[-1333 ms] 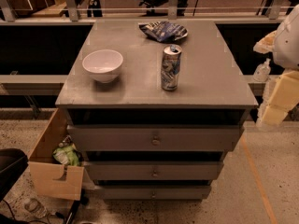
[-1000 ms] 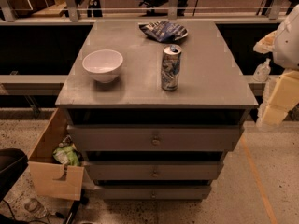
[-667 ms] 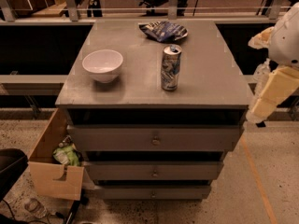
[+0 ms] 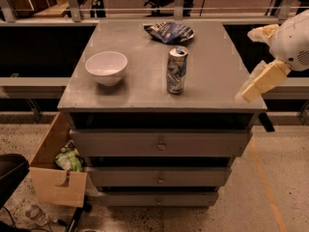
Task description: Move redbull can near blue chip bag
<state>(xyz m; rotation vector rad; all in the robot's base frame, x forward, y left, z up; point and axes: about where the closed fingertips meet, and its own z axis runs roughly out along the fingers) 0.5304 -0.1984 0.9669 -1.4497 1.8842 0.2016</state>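
The redbull can (image 4: 176,70) stands upright near the middle of the grey cabinet top (image 4: 217,71), silver and blue with a shiny top. The blue chip bag (image 4: 168,32) lies crumpled and flat at the back of the top, a short gap behind the can. My gripper (image 4: 263,80) hangs at the right edge of the cabinet top, cream-coloured under a white arm housing (image 4: 294,40). It is well to the right of the can, touches neither the can nor the bag, and holds nothing that I can see.
A white bowl (image 4: 106,67) sits on the left of the top. The cabinet has three shut drawers (image 4: 159,144). An open cardboard box (image 4: 58,168) with rubbish stands on the floor at the left. A rail (image 4: 145,9) and shelving run behind.
My gripper has swung leftward and down, from beside the cabinet to its right edge. The can, bag and bowl have not moved.
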